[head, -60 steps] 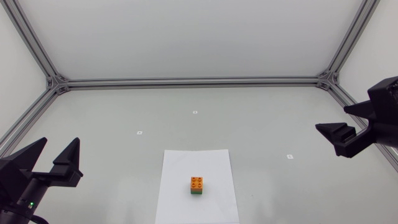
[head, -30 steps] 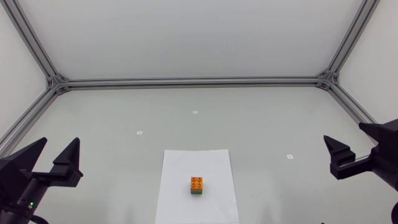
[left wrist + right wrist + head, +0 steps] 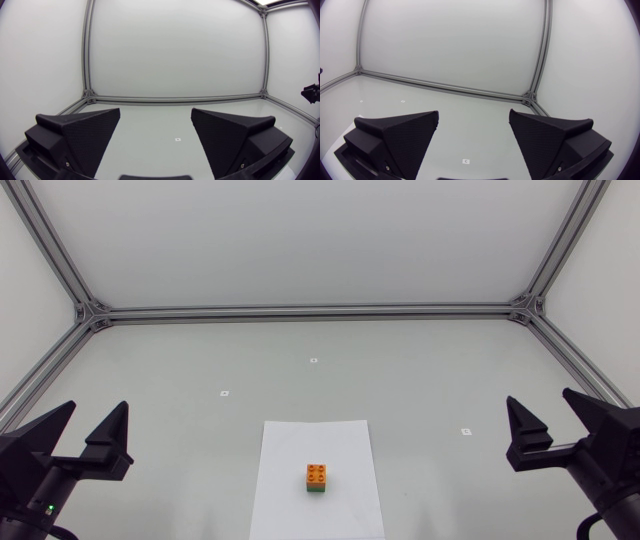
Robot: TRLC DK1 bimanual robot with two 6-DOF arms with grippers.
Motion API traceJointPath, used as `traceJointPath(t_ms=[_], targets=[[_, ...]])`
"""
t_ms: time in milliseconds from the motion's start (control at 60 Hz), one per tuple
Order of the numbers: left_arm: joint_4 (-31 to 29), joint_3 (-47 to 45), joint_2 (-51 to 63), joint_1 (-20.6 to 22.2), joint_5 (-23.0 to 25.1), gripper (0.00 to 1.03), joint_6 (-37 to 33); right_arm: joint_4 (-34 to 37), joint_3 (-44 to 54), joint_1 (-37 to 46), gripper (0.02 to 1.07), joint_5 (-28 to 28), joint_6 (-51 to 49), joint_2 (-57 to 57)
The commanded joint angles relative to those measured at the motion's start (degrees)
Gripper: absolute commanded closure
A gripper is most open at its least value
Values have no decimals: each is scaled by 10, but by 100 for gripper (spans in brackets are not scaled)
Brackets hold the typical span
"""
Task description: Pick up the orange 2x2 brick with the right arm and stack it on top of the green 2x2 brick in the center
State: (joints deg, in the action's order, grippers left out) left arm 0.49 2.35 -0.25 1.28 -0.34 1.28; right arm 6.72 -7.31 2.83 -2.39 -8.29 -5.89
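Brick (orange, studded) atop green brick

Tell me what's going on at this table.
Nothing is being handled right now. The orange 2x2 brick sits stacked on the green 2x2 brick, on a white sheet near the middle of the table. The left end effector and the right end effector are both open and empty, each out at its own side, well clear of the bricks.
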Motion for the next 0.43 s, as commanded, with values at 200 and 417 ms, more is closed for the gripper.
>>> traceJointPath(t_ms=[200, 417], targets=[[-8, -23, -5, -2, 3, 4, -8, -67, 73, -28, 7, 24, 83, 59], [-8, -23, -4, -2, 3, 4, -7, -67, 73, -28, 7, 24, 83, 59]])
